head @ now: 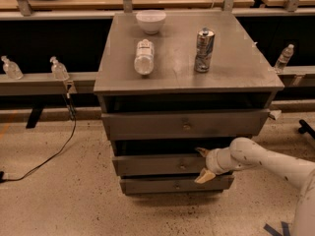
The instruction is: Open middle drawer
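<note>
The grey cabinet (187,82) has three flat drawer fronts. The middle drawer (152,165) has a small round knob (183,166) at its centre and stands pulled out a little, with a dark gap above it. My gripper (203,164) comes in from the right on a white arm (266,162). It sits at the right part of the middle drawer front, just right of the knob. Its two tan fingers are spread, one at the drawer's top edge (201,152) and one at its lower edge (204,177). It holds nothing.
The top drawer (147,126) and the bottom drawer (147,186) lie above and below. On the cabinet top stand a white bowl (150,21), a plastic bottle on its side (144,56) and a can (204,50). A black cable (49,156) runs over the floor at left.
</note>
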Controlling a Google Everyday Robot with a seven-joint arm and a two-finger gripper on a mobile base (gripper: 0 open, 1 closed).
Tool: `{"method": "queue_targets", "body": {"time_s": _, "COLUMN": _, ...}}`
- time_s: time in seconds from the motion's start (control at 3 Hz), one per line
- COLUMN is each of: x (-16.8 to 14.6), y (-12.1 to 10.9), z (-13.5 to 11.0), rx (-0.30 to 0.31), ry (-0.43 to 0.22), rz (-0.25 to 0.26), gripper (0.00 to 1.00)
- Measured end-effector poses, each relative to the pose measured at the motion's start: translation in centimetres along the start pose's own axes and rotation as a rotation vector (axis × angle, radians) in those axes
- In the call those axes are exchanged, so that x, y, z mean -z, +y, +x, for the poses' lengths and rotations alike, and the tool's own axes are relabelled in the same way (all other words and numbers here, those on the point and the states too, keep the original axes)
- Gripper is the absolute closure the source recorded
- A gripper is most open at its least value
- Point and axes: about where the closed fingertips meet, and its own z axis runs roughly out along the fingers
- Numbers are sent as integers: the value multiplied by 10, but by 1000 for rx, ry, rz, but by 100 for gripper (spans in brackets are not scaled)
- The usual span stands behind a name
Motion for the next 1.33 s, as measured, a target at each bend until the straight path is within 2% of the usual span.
{"method": "queue_targets", "body": {"time_s": 0.33, "x": 20, "y": 24, "z": 4, "rx": -25, "ry": 27, "rz": -30, "gripper": 35}}
{"method": "queue_targets", "body": {"time_s": 0.67, "x": 48, "y": 50, "z": -8, "rx": -17, "ry": 39, "rz": -59, "gripper": 41}}
{"method": "queue_targets", "body": {"time_s": 1.0, "x": 61, "y": 61, "z": -19, "rx": 2, "ry": 34, "rz": -88, "gripper": 41}}
{"method": "queue_targets", "body": {"time_s": 1.33, "x": 77, "y": 76, "z": -29, "rx": 16, "ry": 35, "rz": -143, "gripper": 39}}
